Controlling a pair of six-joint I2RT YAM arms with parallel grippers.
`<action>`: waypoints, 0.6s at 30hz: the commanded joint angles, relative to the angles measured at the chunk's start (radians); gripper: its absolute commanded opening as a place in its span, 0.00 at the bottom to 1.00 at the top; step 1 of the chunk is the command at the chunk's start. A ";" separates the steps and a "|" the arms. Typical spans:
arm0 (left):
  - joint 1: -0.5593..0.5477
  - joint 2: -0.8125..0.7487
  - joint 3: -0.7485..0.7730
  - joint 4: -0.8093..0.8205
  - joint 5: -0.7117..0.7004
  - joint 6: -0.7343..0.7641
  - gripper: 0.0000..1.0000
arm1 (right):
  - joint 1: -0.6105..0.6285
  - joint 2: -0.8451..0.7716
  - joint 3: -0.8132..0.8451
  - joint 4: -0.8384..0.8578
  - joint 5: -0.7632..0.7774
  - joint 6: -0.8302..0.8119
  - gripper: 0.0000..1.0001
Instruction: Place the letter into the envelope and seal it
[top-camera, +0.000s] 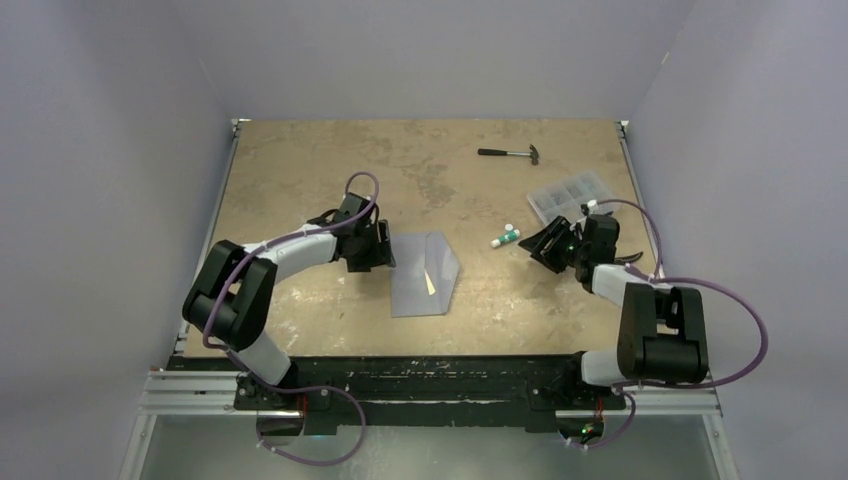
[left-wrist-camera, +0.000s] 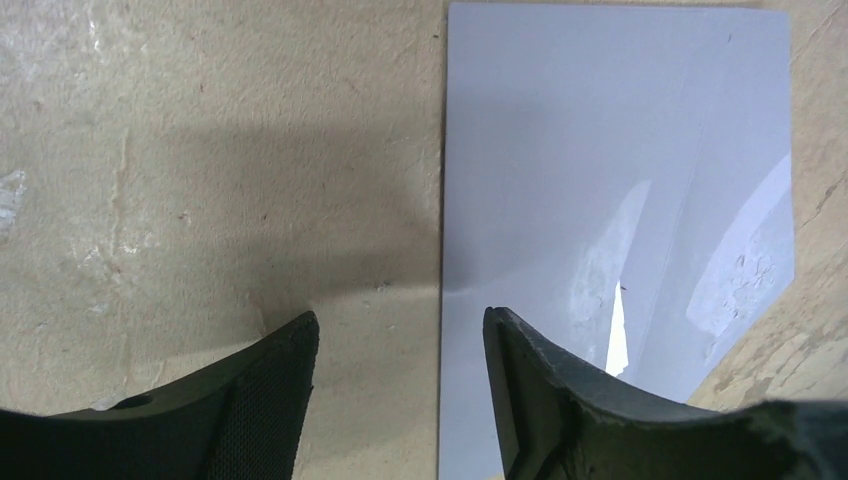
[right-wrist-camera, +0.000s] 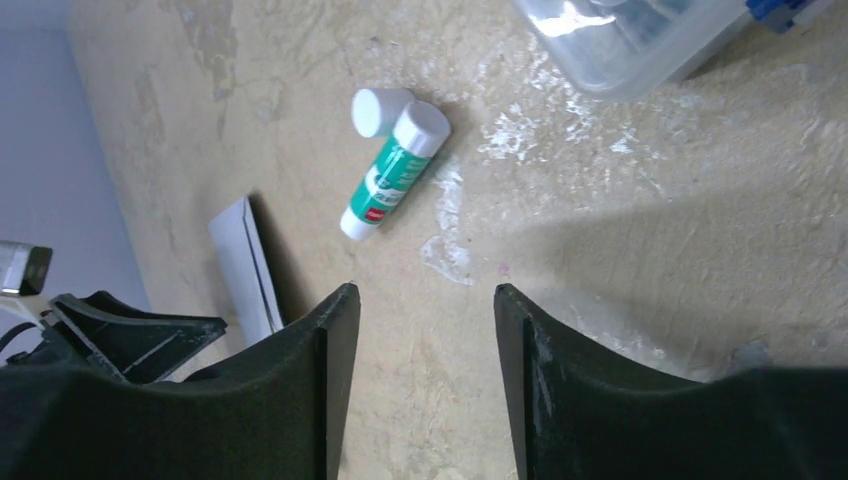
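Observation:
The grey-blue envelope (top-camera: 424, 273) lies flat in the middle of the table, its flap folded toward the right. Only a thin pale-yellow sliver of the letter (top-camera: 430, 284) shows through a gap at the flap; it also shows in the left wrist view (left-wrist-camera: 617, 335). My left gripper (top-camera: 383, 250) is open and empty at the envelope's (left-wrist-camera: 600, 170) left edge; one finger is over the table, the other over the envelope. My right gripper (top-camera: 545, 246) is open and empty over bare table, to the right of the envelope (right-wrist-camera: 243, 262).
A green and white glue stick (top-camera: 506, 237) with its loose cap lies just left of my right gripper, seen also in the right wrist view (right-wrist-camera: 392, 170). A clear plastic organiser box (top-camera: 573, 194) sits behind it. A hammer (top-camera: 511, 153) lies at the back.

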 joint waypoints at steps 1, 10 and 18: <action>0.005 -0.034 -0.051 0.010 0.024 -0.015 0.57 | 0.022 -0.093 -0.029 -0.037 -0.021 -0.064 0.50; -0.010 0.008 -0.097 -0.001 0.006 -0.064 0.48 | 0.235 -0.025 -0.140 0.122 -0.020 0.026 0.31; -0.062 0.064 -0.117 0.055 0.030 -0.107 0.42 | 0.372 0.142 -0.077 0.258 -0.047 0.050 0.29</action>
